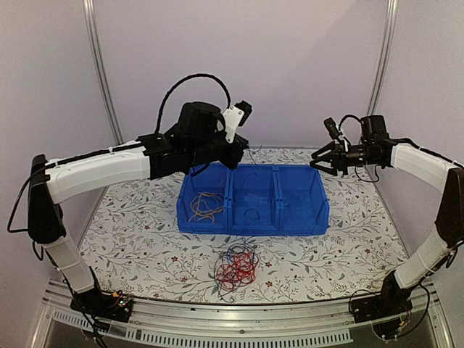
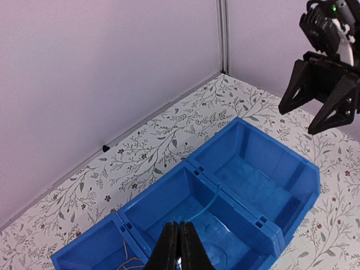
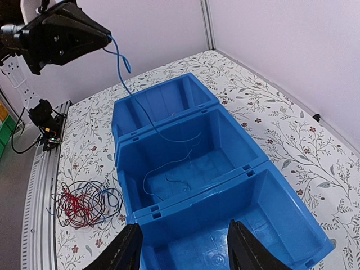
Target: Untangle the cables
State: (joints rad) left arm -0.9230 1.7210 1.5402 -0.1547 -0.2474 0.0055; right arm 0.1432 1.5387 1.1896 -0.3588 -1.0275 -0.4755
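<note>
Left gripper [image 3: 107, 37] pinches one limp, featherlight blue wire [image 3: 135, 95] that hangs into the blue bin [image 3: 169, 147]'s middle compartment, right gripper [image 3: 184, 230] spread above the bin; the red-and-blue tangle [image 1: 236, 265] on the table [image 1: 145, 239] in front looks snag-prone, probably best taken by a loose outer loop.

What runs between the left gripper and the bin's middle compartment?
A single thin blue wire. It hangs from the shut left gripper down into the blue bin's middle compartment, which shows best in the right wrist view.
</note>
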